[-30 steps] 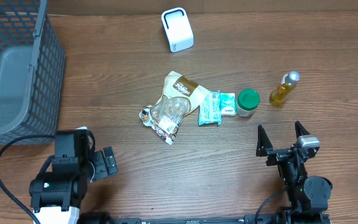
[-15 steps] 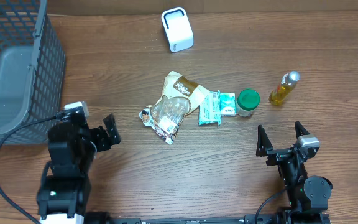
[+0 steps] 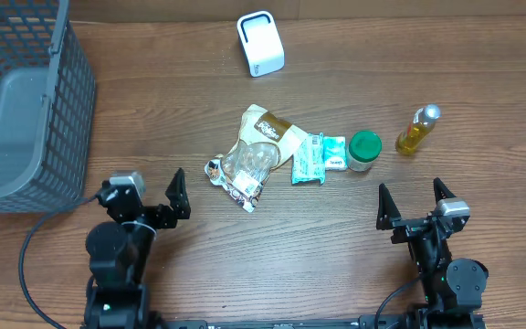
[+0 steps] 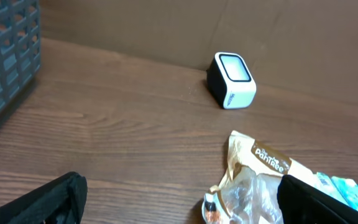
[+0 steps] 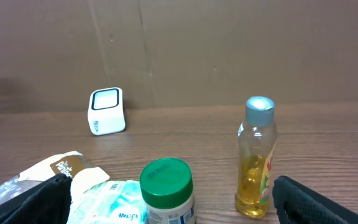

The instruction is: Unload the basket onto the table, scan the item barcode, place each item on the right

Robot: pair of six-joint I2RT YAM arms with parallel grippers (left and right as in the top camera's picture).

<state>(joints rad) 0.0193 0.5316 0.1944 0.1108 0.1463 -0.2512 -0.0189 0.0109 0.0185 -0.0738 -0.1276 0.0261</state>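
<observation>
Left gripper [image 3: 144, 192] hangs over the brown wooden tabletop [image 3: 290, 256] with its jaws spread wide and nothing between them, left of the brown-and-clear crinkled snack bag [image 3: 256, 153]. Right gripper [image 3: 409, 194] is likewise released and empty, near the front edge, in front of the small jar with a green lid [image 3: 364, 151]. 4 items form a loose row: the bag, a pale green wipes packet [image 3: 318, 157] against it, the jar just beside that, and an upright yellow bottle with a silver cap [image 3: 418, 130] farther right. The white boxy barcode scanner [image 3: 260, 43] sits at the far edge, well apart from them. A dark grey mesh basket [image 3: 71, 91] fills the far left corner.
</observation>
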